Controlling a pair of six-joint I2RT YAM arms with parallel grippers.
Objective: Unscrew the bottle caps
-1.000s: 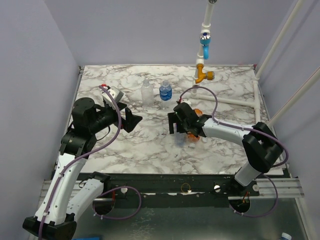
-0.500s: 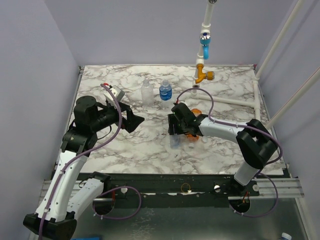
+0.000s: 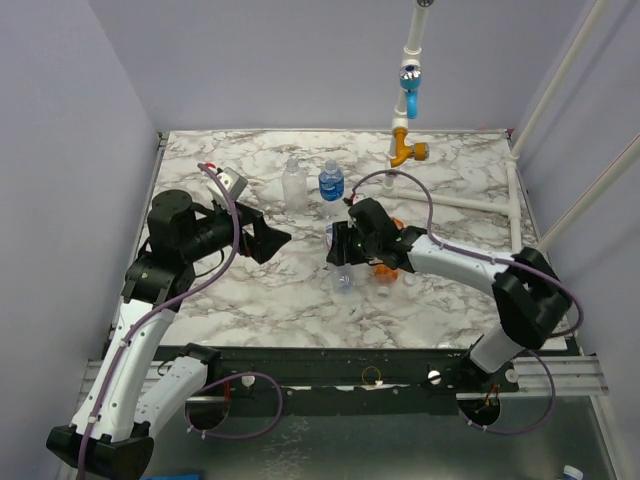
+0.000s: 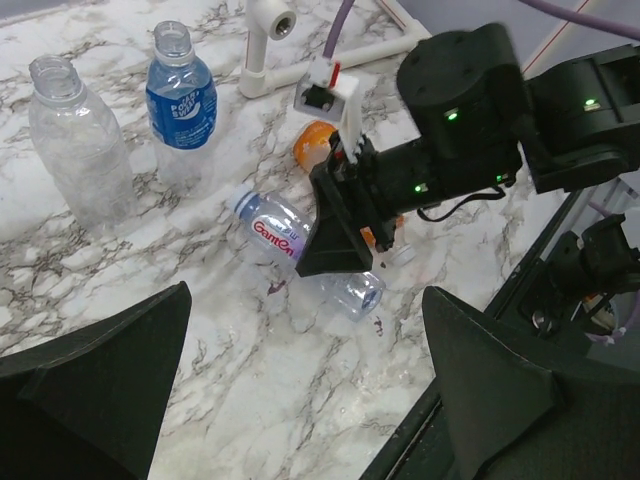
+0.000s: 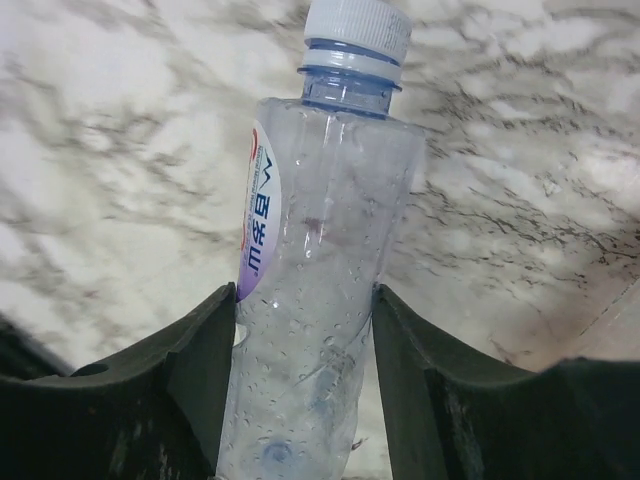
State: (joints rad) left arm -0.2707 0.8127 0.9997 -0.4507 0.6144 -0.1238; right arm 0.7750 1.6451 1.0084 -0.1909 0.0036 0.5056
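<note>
My right gripper (image 5: 305,300) is shut on the slim clear bottle (image 5: 312,270) with the light-blue label, both fingers pressed against its lower body. Its white bottle cap (image 5: 357,25) is on the neck. From the left wrist view this bottle (image 4: 275,232) is held slanted just above the marble with the cap (image 4: 243,203) pointing left and the right gripper (image 4: 335,235) across its middle. My left gripper (image 3: 270,240) hangs open and empty to the left of it. The clear unlabelled bottle (image 3: 292,185) and the blue-labelled bottle (image 3: 331,185) stand upright behind, both with bare necks. The orange bottle (image 4: 318,140) is mostly hidden behind the right gripper.
A white pipe with a blue valve (image 3: 410,90) and an orange fitting (image 3: 408,150) hangs over the back of the marble table (image 3: 220,160). More white pipe (image 3: 470,203) lies at the back right. Purple walls close in the left and back.
My right gripper has shifted left and closed on the slim bottle, which moved left with it. The left arm has barely moved and stays open.
</note>
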